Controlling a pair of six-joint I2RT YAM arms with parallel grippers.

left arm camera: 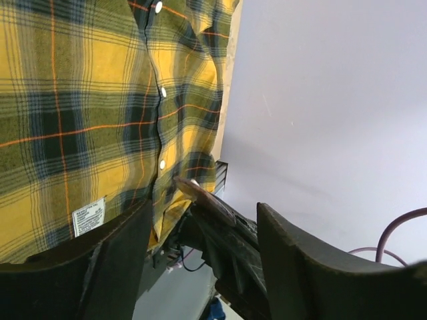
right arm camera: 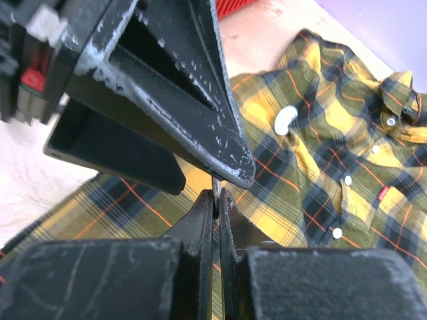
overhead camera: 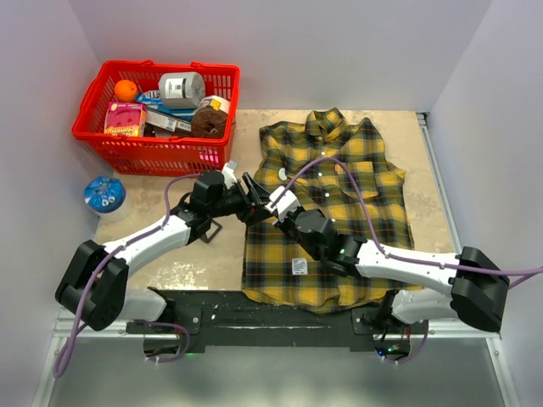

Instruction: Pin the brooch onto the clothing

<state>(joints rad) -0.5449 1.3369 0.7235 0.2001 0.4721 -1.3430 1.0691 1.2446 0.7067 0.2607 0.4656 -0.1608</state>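
Shirt (overhead camera: 271,254) lies collar-far, just right of the left end effector (overhead camera: 251,197), spread wide; the right end effector (overhead camera: 273,206), narrowed to a slit, overhangs its left edge.

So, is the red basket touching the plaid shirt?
Apart. In the top external view, a strip of bare table shows between the right wall of the red basket and the left edge of the plaid shirt.

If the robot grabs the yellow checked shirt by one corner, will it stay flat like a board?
Probably not. The shirt lies flat with soft wrinkles, so it would likely droop and fold. It looks thin, so probably light. Pushed, it may bunch up.
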